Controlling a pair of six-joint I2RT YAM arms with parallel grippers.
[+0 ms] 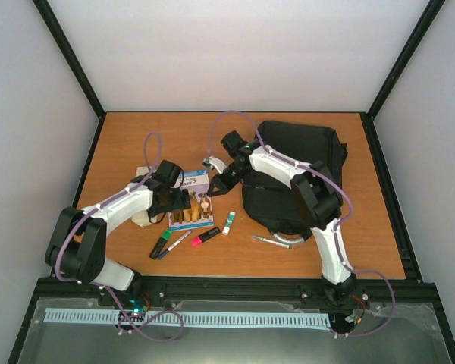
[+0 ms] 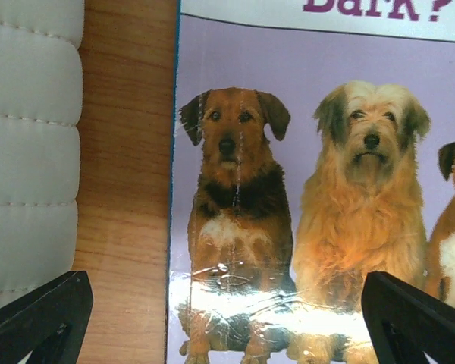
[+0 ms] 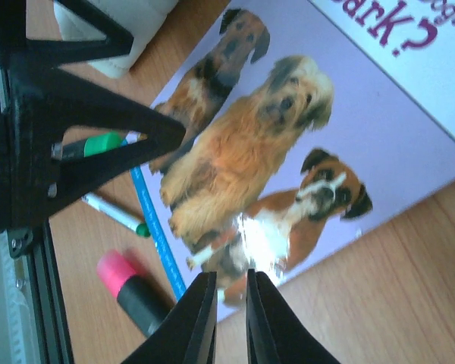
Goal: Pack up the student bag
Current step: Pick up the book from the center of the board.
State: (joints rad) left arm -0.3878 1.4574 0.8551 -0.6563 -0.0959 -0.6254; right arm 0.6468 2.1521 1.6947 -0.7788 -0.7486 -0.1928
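While the student bag (image 1: pixel 303 140) lies flat at the upper right of the wooden surface (image 1: pixel 129 144), both arms reach toward a picture book (image 1: pixel 197 182) with dogs on its cover, left of centre. The left tool (image 2: pixel 227 299) hangs close above the cover with its fingers spread wide. One finger is off the book's left edge and the other is over the dogs, with nothing between them. A white quilted pouch (image 2: pixel 30 152) lies just beside the book, at the left of that wrist view. The right tool (image 3: pixel 229 303) sits at the bottom of its own view, over the book's edge by the boxer dog. Its fingers are almost pressed together, with only a thin slit between them and nothing visible in it. Below the book in the top view lie a green-capped marker (image 1: pixel 161 244), a pink highlighter (image 1: pixel 205 236) and a white glue stick (image 1: pixel 228 222). A silver pen (image 1: pixel 271 241) rests near the bag's lower edge.
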